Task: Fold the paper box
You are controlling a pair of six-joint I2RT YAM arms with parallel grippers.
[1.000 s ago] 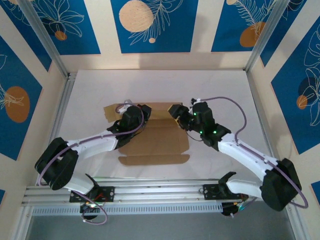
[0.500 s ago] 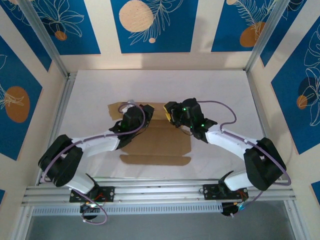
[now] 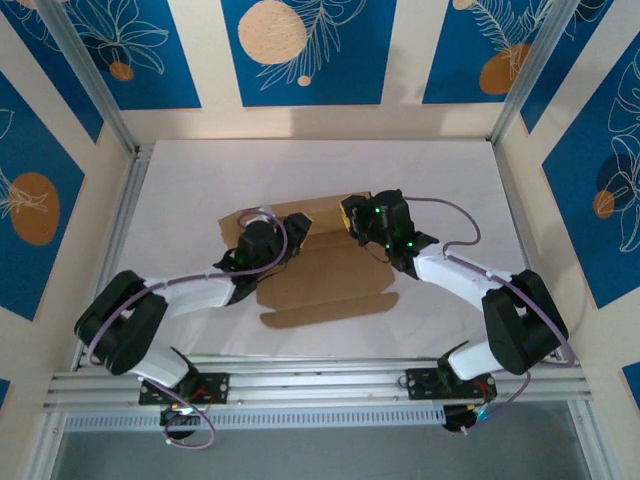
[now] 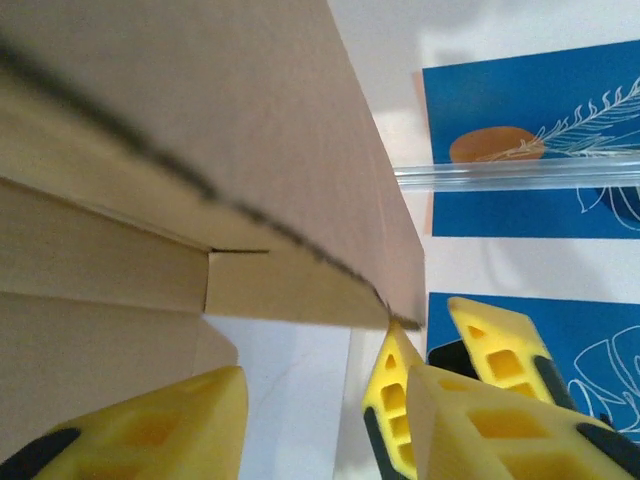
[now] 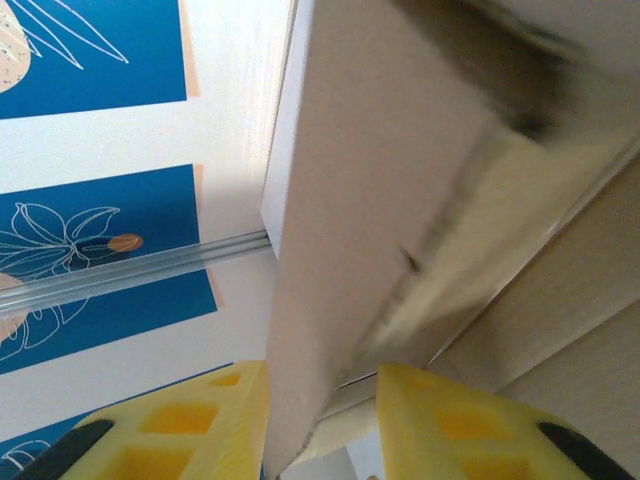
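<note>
The paper box [image 3: 322, 280] is a brown cardboard sheet lying part-folded mid-table, its back strip raised. My left gripper [image 3: 290, 236] is at the left of that raised strip. In the left wrist view my left gripper [image 4: 325, 430] is open with bare table between its fingers, and the paper box [image 4: 200, 150] hangs just above them. My right gripper [image 3: 352, 216] is at the strip's right end. In the right wrist view a raised flap of the paper box [image 5: 370, 190] stands between the fingers of my right gripper [image 5: 322, 430], against the left one, with a gap on the right.
The white table [image 3: 200, 180] is bounded by patterned blue walls and aluminium posts [image 3: 128, 190]. A rail [image 3: 320, 385] with both arm bases runs along the near edge. The right gripper's yellow fingers [image 4: 395, 390] sit very close to my left gripper.
My left gripper has let go of the back strip and opened. The right gripper's jaws have narrowed around the flap. The box has turned, its right side swinging away from the arms.
</note>
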